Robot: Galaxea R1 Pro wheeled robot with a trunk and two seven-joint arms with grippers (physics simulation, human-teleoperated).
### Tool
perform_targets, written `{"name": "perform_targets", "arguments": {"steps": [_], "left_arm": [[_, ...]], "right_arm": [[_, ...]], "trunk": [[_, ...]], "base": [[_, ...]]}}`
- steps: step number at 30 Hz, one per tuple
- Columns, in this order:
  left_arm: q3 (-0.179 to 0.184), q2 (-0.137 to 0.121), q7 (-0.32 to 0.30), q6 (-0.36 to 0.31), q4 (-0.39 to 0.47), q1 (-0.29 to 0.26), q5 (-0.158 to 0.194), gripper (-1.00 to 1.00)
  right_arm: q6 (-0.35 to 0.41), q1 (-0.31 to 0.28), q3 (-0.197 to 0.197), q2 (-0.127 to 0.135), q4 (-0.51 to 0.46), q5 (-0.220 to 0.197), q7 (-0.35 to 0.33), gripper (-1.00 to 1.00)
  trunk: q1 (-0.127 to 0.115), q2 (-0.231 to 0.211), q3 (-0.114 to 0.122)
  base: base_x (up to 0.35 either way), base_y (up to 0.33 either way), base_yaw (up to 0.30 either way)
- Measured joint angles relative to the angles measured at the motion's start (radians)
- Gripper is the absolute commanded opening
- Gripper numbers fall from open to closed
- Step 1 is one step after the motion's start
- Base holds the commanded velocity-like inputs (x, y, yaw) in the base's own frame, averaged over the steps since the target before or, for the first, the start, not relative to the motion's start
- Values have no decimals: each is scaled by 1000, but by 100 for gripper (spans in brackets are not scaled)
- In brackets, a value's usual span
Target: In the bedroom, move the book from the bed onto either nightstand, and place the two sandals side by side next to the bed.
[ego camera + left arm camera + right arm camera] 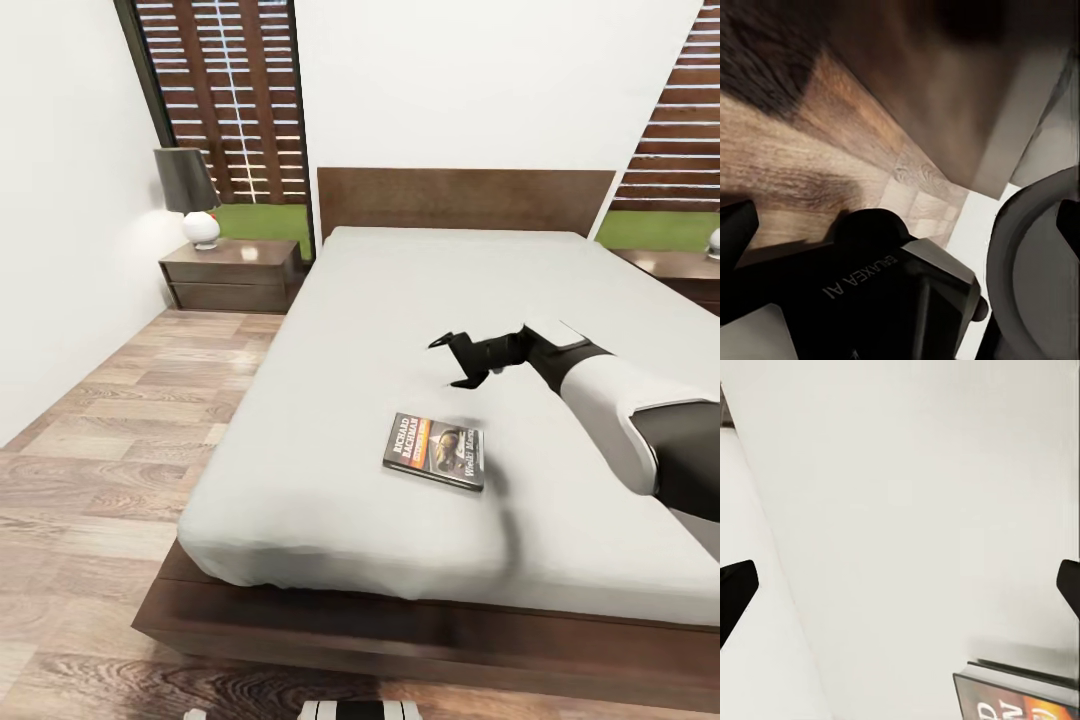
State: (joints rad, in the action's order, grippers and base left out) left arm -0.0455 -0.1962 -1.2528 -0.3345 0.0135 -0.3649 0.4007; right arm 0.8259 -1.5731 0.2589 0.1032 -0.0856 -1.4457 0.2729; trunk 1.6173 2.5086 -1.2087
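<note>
1. Where the head view looks down over the bed (330, 330), the book (434, 450) lies flat on the pale grey mattress, low in the frame and a little right of centre, near the foot edge. Its long axis runs roughly from left to right across the picture, sloping slightly down to the right, and the white lettered band lies along its left end. The right hand (455, 361) hovers above the mattress just up and to the right of the book, apart from it, fingers spread and pointing toward the frame's left. A nightstand (232, 275) stands at the upper left beside the headboard, carrying a lamp (190, 195) with a dark shade. Part of a second nightstand (672, 268) shows at the right edge. Wood-plank floor (110, 440) fills the lower left.

2. From the left wrist view, the left hand's fingertips (736, 225) sit at opposite side edges of the frame, wide apart, with nothing held between them. Beyond them are wood-grain floor (802, 157) and dark robot parts.

3. From the right wrist view, the right hand's fingertips (735, 585) also stand far apart at either side edge, over bare mattress. A corner of the book (1020, 694) shows at the lower right, clear of both fingers.
</note>
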Motion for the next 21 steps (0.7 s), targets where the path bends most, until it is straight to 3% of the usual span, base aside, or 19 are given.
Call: {"name": "perform_targets", "arguments": {"steps": [8, 14, 21], "left_arm": [[2, -17, -129, 1, 0, 0, -1, 100], [2, -23, -154, 0, 0, 0, -1, 100], [2, -25, -161, -4, 0, 0, -1, 100]], "right_arm": [[4, 4, 0, 41, 1, 63, -101, 100], [6, 4, 1, 48, 5, 114, -150, 100], [19, 6, 2, 48, 24, 130, -184, 100]], "trunk": [[0, 0, 0], [0, 0, 0], [0, 0, 0]], "base": [[0, 0, 0], [0, 0, 0], [0, 0, 0]]}}
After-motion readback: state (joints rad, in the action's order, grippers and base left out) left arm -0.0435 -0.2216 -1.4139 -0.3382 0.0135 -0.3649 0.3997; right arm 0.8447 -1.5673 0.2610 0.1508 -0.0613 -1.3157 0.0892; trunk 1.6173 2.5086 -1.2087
